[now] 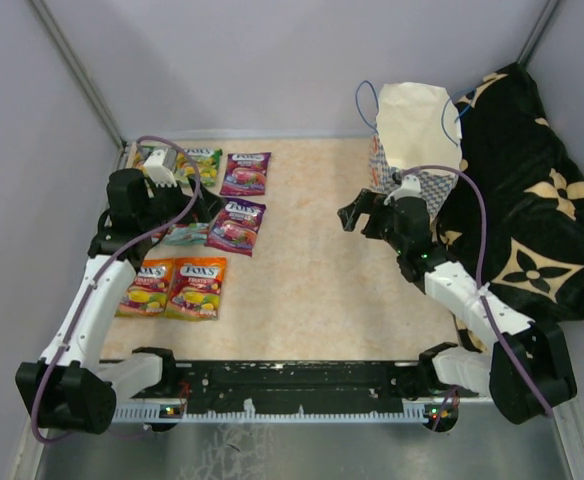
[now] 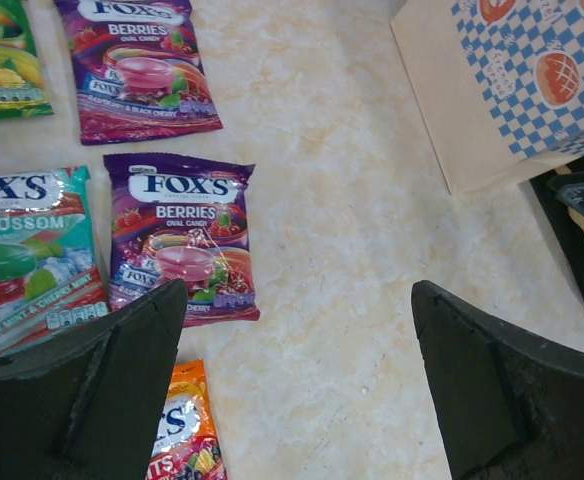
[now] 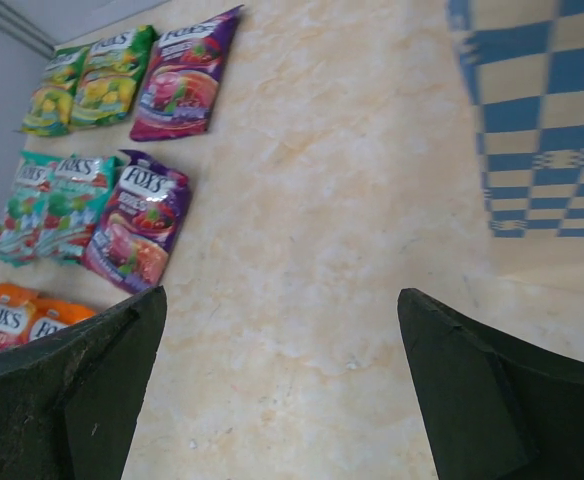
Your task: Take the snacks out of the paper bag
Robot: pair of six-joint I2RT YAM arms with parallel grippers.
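Left end effector (image 2: 297,300) and right end effector (image 3: 282,300) both gape wide, holding nothing, above the marbled beige tabletop (image 1: 312,260). Glossy flat snacks (image 1: 194,288) lie in rows at left; one purple pouch (image 2: 182,235) reads "FOX'S BERRIES OVAL CANDY". Far right, the creased, blue-checked paper bag (image 1: 412,125) stands beside black flowered cloth (image 1: 532,200).

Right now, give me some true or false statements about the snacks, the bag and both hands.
1. The left hand and the right hand are both open and empty. True.
2. The paper bag lies in the middle of the table. False: it sits at the far right, beside the black cloth.
3. Two purple pouches lie on the table. True.
4. The left hand grips an orange pouch. False: the orange pouches lie loose on the table.
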